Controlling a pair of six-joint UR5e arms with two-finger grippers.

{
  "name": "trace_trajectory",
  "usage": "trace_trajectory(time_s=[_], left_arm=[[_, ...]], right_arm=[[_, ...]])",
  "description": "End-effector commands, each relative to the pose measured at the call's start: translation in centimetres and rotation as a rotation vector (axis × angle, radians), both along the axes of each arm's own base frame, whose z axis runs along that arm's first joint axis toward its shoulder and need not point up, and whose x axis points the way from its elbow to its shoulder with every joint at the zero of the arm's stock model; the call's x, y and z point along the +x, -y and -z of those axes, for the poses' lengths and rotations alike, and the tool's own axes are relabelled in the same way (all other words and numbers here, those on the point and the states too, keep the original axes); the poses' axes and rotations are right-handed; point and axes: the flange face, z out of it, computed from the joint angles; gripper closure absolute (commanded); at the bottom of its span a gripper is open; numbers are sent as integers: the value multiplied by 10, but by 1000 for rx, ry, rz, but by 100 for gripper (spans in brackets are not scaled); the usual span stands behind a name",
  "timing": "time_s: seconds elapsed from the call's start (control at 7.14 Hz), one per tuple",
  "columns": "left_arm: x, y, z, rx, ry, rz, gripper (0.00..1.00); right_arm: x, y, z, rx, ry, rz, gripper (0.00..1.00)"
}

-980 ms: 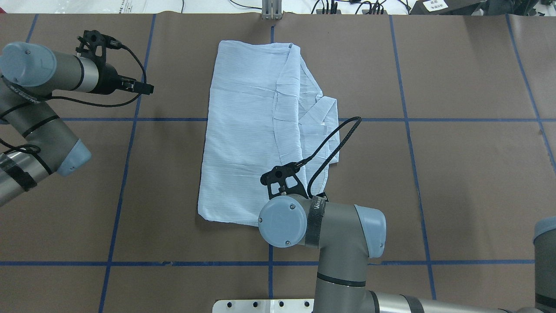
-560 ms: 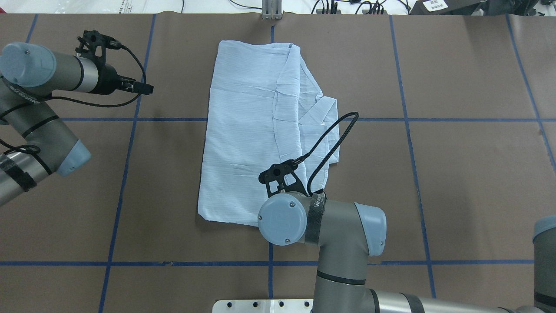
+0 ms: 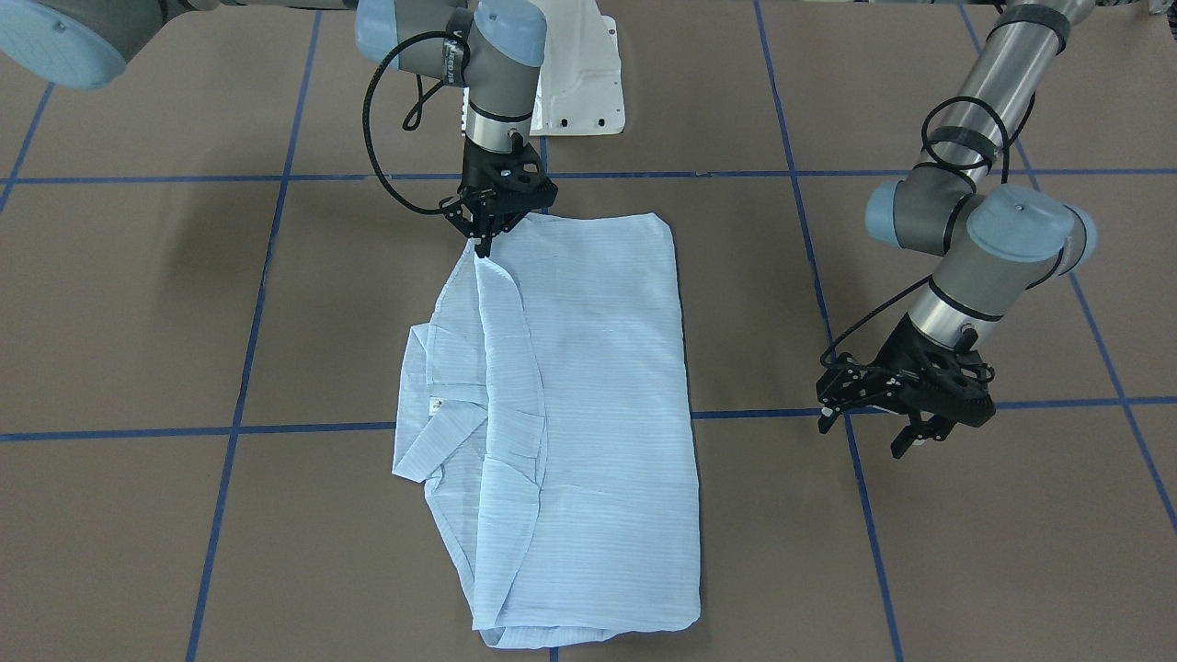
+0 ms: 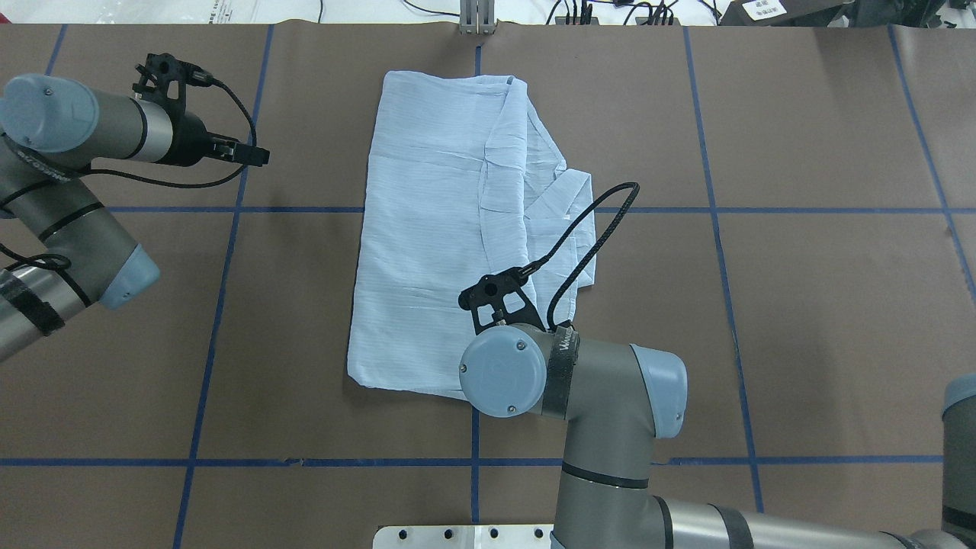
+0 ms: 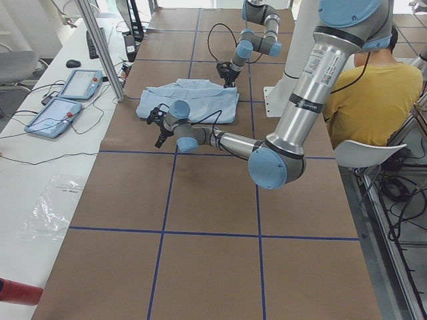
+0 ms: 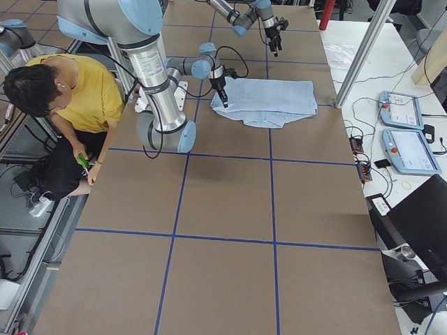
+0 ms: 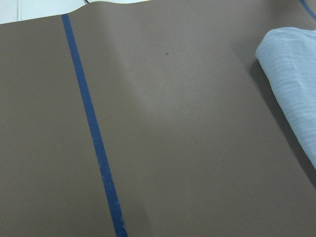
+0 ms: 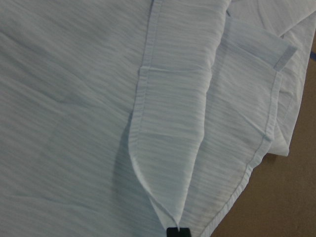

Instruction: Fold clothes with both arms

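Note:
The light-blue shirt (image 3: pixel 588 414) lies folded lengthwise in the middle of the table, collar (image 3: pixel 437 428) on its side edge. It also shows in the overhead view (image 4: pixel 427 229). My right gripper (image 3: pixel 484 242) points down at the shirt's corner nearest the robot, shut on the tip of a folded flap. The right wrist view shows that flap (image 8: pixel 168 163) running into the pinched fingertips (image 8: pixel 177 232). In the overhead view the right wrist hides this gripper. My left gripper (image 4: pixel 261 156) hovers off the shirt's side, apart from it, and looks open and empty (image 3: pixel 825 411).
Brown table cover with blue tape lines (image 4: pixel 229 210). The white base plate (image 3: pixel 579 92) sits at the robot's edge. A metal post (image 4: pixel 476 19) stands at the far edge. A person in yellow (image 5: pixel 380 93) sits beside the robot. Control tablets (image 6: pixel 405 132) lie beyond the table.
My right arm has shifted slightly away from the robot, and its cable loop moved with it. The shirt and my left arm have not moved.

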Motion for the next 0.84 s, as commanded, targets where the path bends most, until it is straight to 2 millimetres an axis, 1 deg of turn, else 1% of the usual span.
trace_trajectory(time_s=[0.0, 0.14, 0.28, 0.42, 0.56, 0.7], left_arm=[[1, 0, 1, 1, 0, -1, 0], [1, 0, 1, 1, 0, -1, 0], [1, 0, 0, 0, 1, -1, 0], [1, -1, 0, 0, 1, -1, 0], [1, -1, 0, -1, 0, -2, 0], [1, -1, 0, -1, 0, -2, 0]], right_arm=[[42, -2, -28, -10, 1, -28, 100], [54, -4, -52, -29, -22, -49, 100], [55, -8, -69, -77, -18, -112, 78], [51, -15, -67, -116, 13, -171, 1], [47, -17, -63, -164, 48, -241, 0], [52, -3, -48, -161, 84, -267, 0]])
